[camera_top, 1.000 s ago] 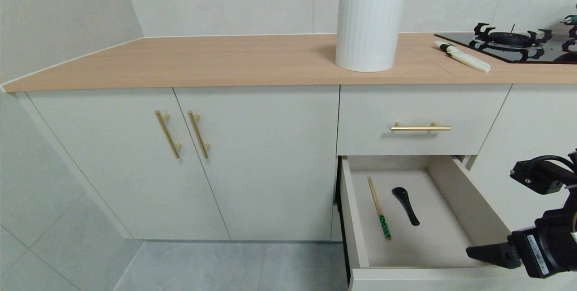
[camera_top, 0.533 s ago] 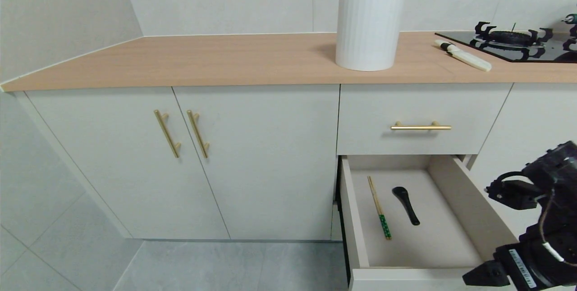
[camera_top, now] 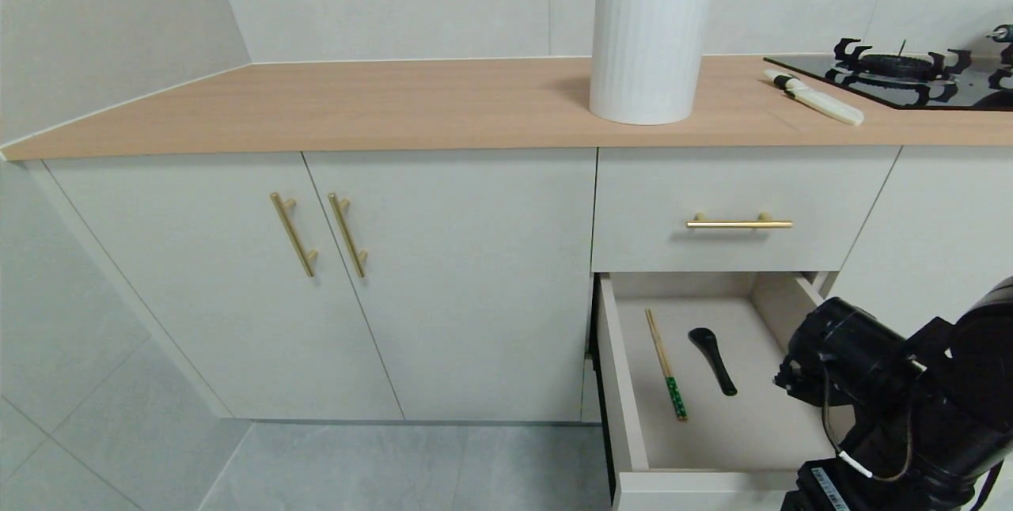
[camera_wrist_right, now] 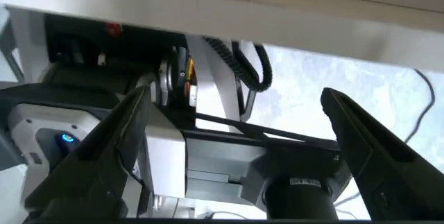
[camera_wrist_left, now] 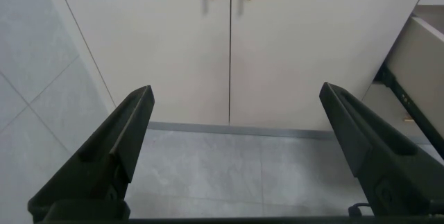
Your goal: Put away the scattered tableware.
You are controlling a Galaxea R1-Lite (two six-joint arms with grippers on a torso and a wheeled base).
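Note:
The lower drawer (camera_top: pixel 624 384) stands pulled out at the lower right of the head view. Inside it lie a pair of green-tipped wooden chopsticks (camera_top: pixel 666 376) and a black spoon (camera_top: pixel 712 361), side by side and apart. A cream knife with a dark band (camera_top: pixel 811 98) rests on the wooden counter beside the stove. My right arm (camera_top: pixel 886 384) hangs over the drawer's front right corner, hiding part of its right wall. The right gripper (camera_wrist_right: pixel 236 98) is open and holds nothing. My left gripper (camera_wrist_left: pixel 236 96) is also open and holds nothing, low above the floor, facing the cabinet doors (camera_wrist_left: pixel 229 37).
A tall white ribbed cylinder (camera_top: pixel 650 35) stands on the counter (camera_top: pixel 396 104) above the drawers. The black gas stove (camera_top: pixel 902 72) is at the far right. The upper drawer (camera_top: pixel 738 223) is shut. Grey tiled floor (camera_top: pixel 356 471) lies free before the double doors.
The right arm has swung in from the right edge towards the drawer's front corner. Its fingers, seen earlier at the lower right of the head view, have dropped out of that view.

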